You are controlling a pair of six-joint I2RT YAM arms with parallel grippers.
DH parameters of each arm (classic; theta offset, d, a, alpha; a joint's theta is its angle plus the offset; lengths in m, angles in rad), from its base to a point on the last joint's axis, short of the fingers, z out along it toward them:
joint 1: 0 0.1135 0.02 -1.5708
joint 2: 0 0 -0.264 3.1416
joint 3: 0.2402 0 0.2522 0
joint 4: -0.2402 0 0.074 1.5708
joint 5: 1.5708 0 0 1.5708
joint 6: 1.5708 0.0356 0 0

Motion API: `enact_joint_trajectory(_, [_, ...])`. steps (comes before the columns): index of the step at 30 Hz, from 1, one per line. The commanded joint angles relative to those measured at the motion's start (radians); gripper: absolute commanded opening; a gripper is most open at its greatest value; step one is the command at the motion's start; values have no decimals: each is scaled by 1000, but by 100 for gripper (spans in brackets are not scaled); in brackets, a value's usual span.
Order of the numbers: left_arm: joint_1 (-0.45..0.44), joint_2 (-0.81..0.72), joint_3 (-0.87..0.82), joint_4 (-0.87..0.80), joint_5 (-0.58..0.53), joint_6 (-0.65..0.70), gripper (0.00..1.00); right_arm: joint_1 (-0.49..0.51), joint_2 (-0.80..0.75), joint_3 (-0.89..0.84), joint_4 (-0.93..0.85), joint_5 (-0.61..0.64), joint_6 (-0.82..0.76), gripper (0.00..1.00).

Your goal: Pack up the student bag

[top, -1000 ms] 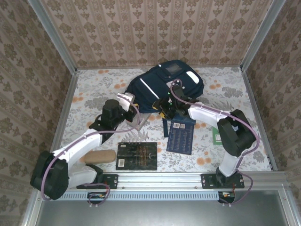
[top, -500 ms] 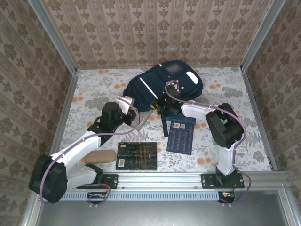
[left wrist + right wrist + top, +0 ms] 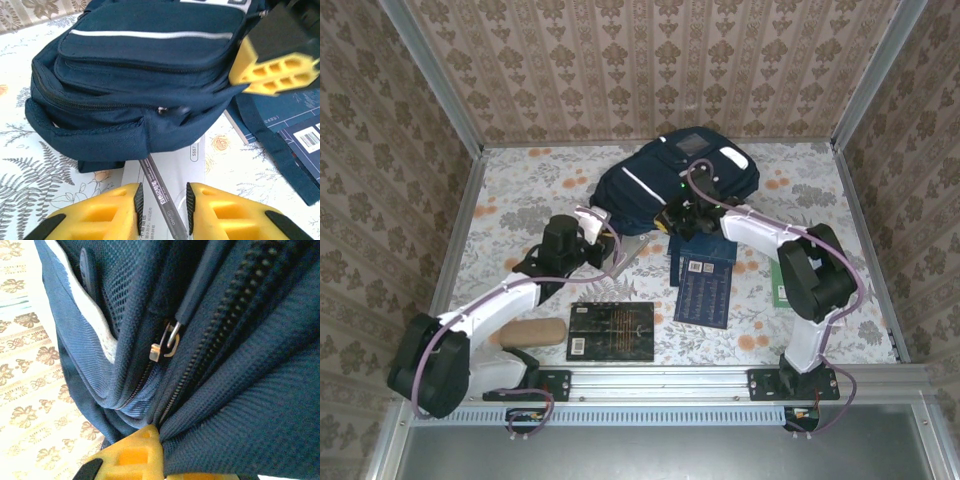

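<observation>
Right fingers [image 3: 132, 455] now closed on student bag [image 3: 650, 185]; pen [image 3: 162, 197] between parted left fingers [image 3: 100, 215].

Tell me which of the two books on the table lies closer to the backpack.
The blue book with the white barcode label, close beside the student bag. The black book lies farther off, near the front edge of the table.

Little can be read. In the left wrist view a white packet [image 3: 197, 150], at 6 o'clock of the student bag [image 3: 140, 75], carries characters that look like "S557". The grey pen [image 3: 159, 190] lying on it bears small print, too blurred to read. At 3 o'clock a blue book [image 3: 306, 136] shows a barcode label, its digits illegible. Seen from above, the black book [image 3: 612, 331] has gilt lettering, also unreadable.
</observation>
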Motion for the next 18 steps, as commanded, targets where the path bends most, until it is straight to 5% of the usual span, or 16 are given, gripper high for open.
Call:
enact_joint_trajectory(1, [9,27,48,35,54,1,31,-59,-50,63,-68,-21,-103,0])
enact_joint_trajectory(5, [5,59,67,52,79,-20,31,-112,-56,45,-132,-59,-159,0])
enact_joint_trajectory(9, [-4,72,75,56,84,-27,31,-125,-91,-7,-115,-67,-138,29])
enact_joint_trajectory(18, [-6,72,63,64,87,-30,32,-66,-84,-59,-12,-41,8,33])
